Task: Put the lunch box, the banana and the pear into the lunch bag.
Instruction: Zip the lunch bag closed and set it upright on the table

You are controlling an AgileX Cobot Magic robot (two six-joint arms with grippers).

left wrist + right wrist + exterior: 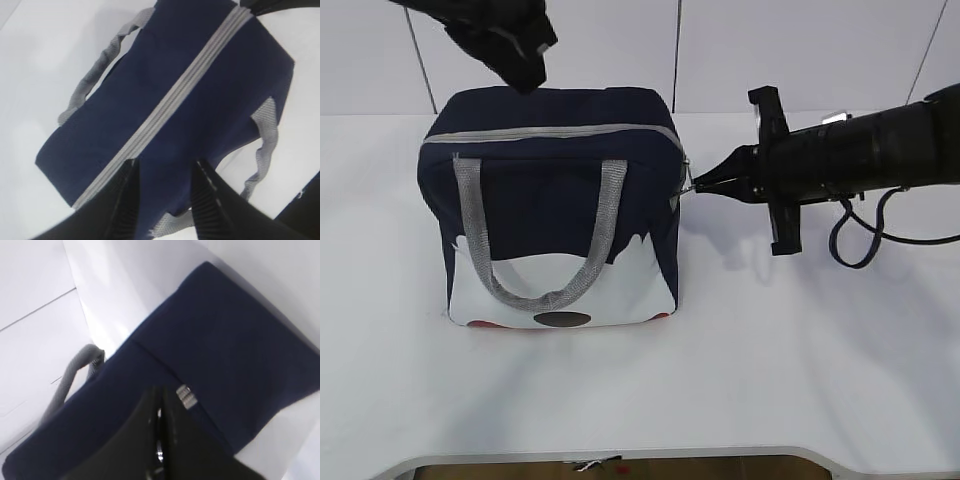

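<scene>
The navy lunch bag (560,200) with white lower panels stands on the table with its grey zipper (550,132) closed along the top. My right gripper (698,185) is at the bag's right end, shut on the zipper's ring pull; in the right wrist view (161,395) a metal glint shows between its closed fingers, against the bag (225,350). My left gripper (525,78) hangs over the bag's back left top edge. In the left wrist view it (165,167) is open, its fingers apart over the bag's navy top. The lunch box, banana and pear are out of view.
The grey webbing handle (605,230) hangs down the bag's front. The white table (800,350) spreads around the bag, its front edge (620,455) near the bottom. The right arm's cable (865,235) loops over the table at the right.
</scene>
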